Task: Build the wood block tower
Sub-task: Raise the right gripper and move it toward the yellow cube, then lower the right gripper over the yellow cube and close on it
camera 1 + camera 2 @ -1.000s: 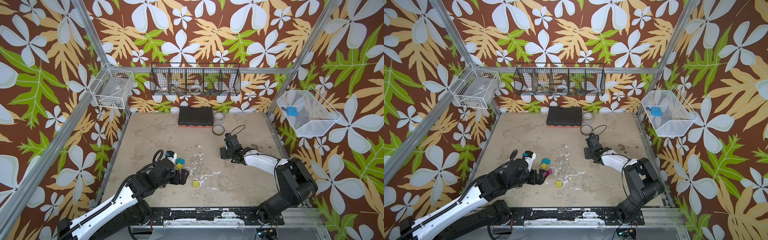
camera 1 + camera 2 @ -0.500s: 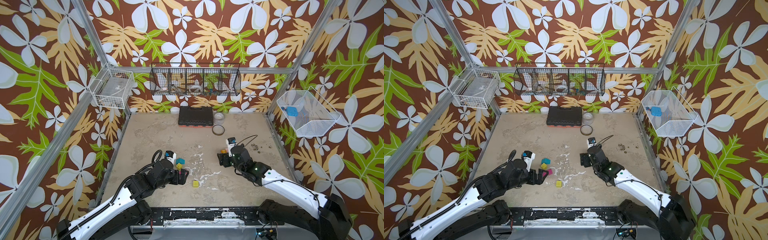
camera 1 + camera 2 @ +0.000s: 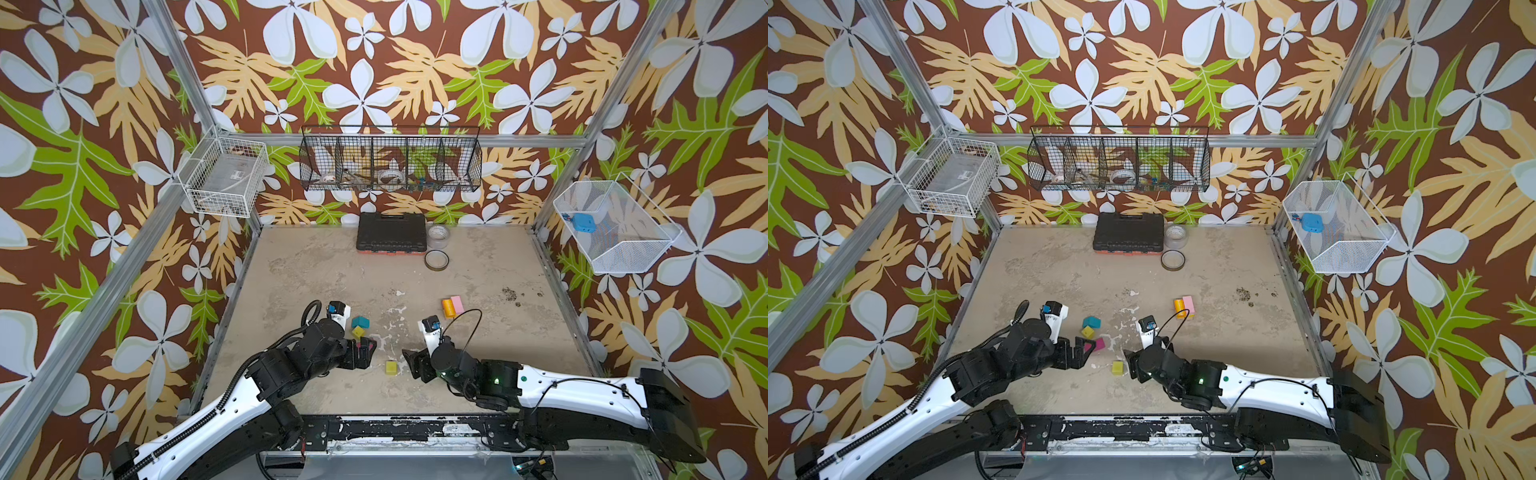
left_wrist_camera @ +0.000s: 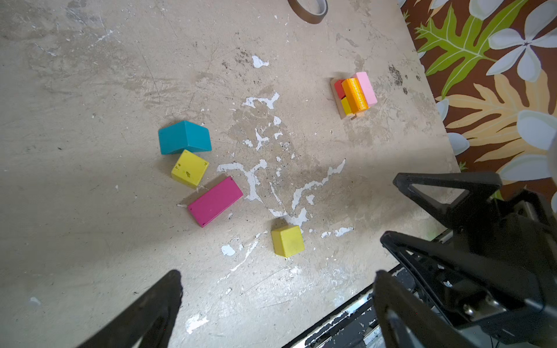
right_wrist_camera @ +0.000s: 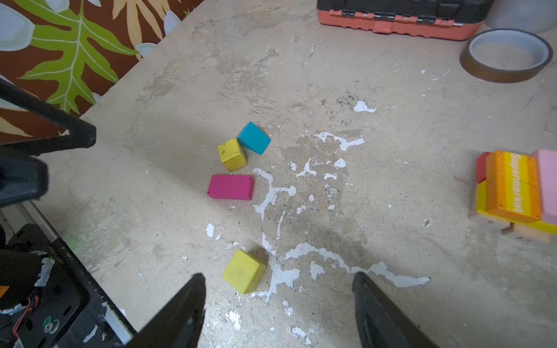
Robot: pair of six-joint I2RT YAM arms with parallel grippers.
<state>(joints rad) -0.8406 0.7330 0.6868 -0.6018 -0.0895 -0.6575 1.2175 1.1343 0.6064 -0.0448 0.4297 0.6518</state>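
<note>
Right wrist view: the orange block (image 5: pixel 512 186) bears the word "Supermarket" in pale letters on a yellow stripe along its upper face. A red block (image 5: pixel 481 167) and a yellow block (image 5: pixel 482 200) show at one long side, partly under it. A pink block (image 5: pixel 547 186) touches the other side, and tan planks (image 5: pixel 530 236) lie beneath. In both top views this partial tower stands at 1 o'clock from the right gripper (image 3: pixel 409 362), well apart.

The right gripper's fingers are spread and grasp nothing. A loose yellow-green cube (image 5: pixel 244 271) rests on the table (image 5: pixel 391 120) at 9 o'clock from them, just beside one fingertip (image 5: pixel 196 283) but not touching it.

The left gripper (image 3: pixel 368 352) stands fully spread and empty, with that cube near at 4 o'clock. A teal roof block (image 4: pixel 184 137), touching a second yellow-green cube (image 4: pixel 190 168), lies at 12 o'clock from the left gripper. A magenta block (image 4: pixel 215 201) sits just beside its fingertips at 2 o'clock.
</note>
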